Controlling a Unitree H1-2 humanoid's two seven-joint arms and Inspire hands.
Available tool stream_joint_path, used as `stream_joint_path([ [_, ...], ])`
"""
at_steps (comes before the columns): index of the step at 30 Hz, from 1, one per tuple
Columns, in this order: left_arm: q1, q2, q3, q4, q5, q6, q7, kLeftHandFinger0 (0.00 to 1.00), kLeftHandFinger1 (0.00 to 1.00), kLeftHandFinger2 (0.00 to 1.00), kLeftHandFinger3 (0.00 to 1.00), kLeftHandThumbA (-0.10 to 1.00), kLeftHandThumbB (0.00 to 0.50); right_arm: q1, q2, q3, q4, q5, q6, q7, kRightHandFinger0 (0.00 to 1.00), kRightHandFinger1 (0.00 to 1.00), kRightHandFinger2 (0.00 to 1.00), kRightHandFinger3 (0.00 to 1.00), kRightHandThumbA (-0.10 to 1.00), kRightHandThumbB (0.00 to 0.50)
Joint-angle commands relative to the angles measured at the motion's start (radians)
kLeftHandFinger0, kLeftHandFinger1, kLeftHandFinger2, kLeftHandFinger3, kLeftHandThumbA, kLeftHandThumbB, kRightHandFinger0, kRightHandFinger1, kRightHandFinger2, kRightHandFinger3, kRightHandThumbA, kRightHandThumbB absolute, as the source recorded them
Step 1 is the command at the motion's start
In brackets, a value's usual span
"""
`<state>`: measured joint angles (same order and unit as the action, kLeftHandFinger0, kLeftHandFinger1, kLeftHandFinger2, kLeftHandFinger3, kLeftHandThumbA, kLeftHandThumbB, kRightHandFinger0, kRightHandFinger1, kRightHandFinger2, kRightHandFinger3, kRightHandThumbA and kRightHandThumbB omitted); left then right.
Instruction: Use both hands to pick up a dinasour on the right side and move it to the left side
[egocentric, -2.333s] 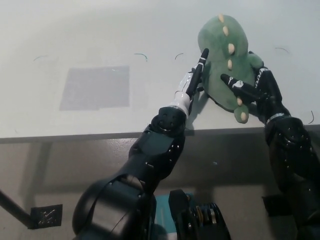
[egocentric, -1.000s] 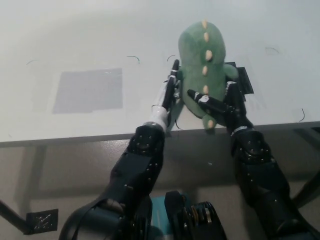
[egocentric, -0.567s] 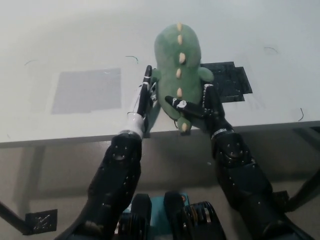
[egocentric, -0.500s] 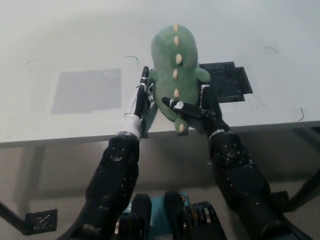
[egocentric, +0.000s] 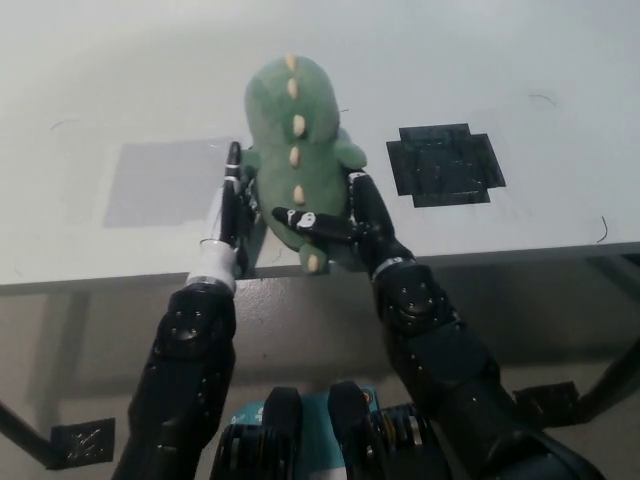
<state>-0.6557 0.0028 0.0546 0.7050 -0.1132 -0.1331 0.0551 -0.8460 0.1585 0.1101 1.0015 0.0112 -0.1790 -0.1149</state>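
The green toy dinosaur (egocentric: 290, 150) is squeezed between the two hands, a bit left of the middle of the table (egocentric: 480, 50). The left hand (egocentric: 225, 215) is flat against its side at 9 o'clock, with the fingers straight. The right hand (egocentric: 345, 215) is on the other side, at about 4 o'clock, and one black finger lies across the dinosaur's lower back. So both hands hold the toy by pressing in on it, and neither is curled all the way round it.

The black patch (egocentric: 447, 163) lies at 3 o'clock from the toy, apart from it, with nothing on it. The grey patch (egocentric: 170, 180) is at 9 o'clock, and the toy's edge is just beside it. My guess is the black patch marks the right side and the grey one the left side. If so, the pick-up is done and most of the trip too. What is left is a short way over to the grey patch, then setting the toy down and letting go.

I cannot tell if the toy is up in the air or touching the table, because its bottom is hidden behind the hands. The left hand shows only its thin edge. The dinosaur's face does not show, only the row of pale spikes.
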Motion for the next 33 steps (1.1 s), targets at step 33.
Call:
stream_joint_path([
  [33, 0.13, 0.126, 0.058, -0.285, -0.027, 0.083, -0.051, 1.0, 1.0, 1.0, 1.0, 1.0, 0.078, -0.162, 0.138, 0.117, 0.047, -0.053, 0.059, 0.19, 1.0, 1.0, 1.0, 1.0, 1.0, 0.09],
])
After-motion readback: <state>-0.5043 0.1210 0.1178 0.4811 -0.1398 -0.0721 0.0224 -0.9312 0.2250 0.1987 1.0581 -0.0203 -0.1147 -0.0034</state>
